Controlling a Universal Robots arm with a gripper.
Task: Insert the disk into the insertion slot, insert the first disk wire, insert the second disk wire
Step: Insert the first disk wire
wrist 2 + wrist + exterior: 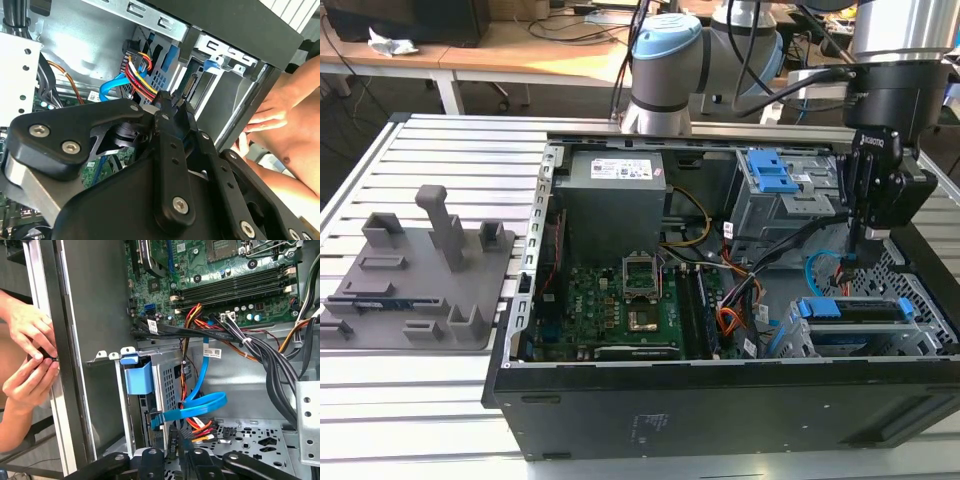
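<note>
The disk [855,310], a flat silver drive clipped in a bright blue plastic frame, lies inside the insertion slot [920,288], a grey perforated sheet-metal bay, just below the gripper [865,250]. In the second wrist view the black gripper [172,102] has its fingers pressed together on the small black plug of the second disk wire [142,80], a bundle of red, orange, yellow, white and black wires that runs away from the fingertips into the case. In the first wrist view that bundle [200,429] ends just in front of the gripper [172,450], close to the bay's perforated wall [167,382]. The first disk wire [205,404], a thin flat light blue cable, curls in a loop just beyond the fingertips, apart from them; I cannot tell where its plug sits. Farther out from the gripper is the green motherboard [225,270]. Beside the gripper, a person's two hands [30,355] rest against the rim of the black metal computer case [720,410].
</note>
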